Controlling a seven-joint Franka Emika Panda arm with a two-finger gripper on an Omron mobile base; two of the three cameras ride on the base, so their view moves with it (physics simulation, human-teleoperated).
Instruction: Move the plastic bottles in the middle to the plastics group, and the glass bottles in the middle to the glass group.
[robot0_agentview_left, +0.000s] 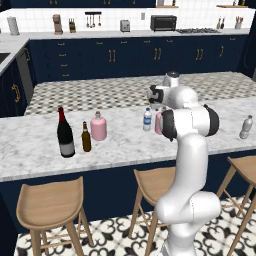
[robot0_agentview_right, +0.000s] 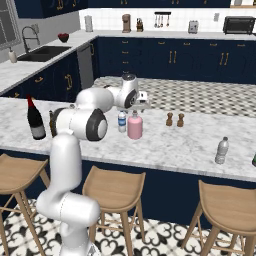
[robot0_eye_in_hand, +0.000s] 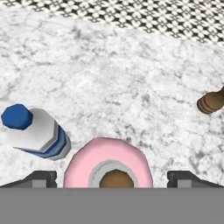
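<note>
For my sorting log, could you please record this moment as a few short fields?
gripper: open, jaws either side of a pink bottle, above it
water bottle: upright beside that pink bottle
other pink bottle: beside the beer bottle and wine bottle
grey bottle: far end of the counter

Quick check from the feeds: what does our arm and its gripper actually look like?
The arm is glossy white, made of rounded tubular links with dark caps at the joints. The wrist ends in a white hand. The gripper has two small dark, blocky fingertips. No cables or markings show.
</note>
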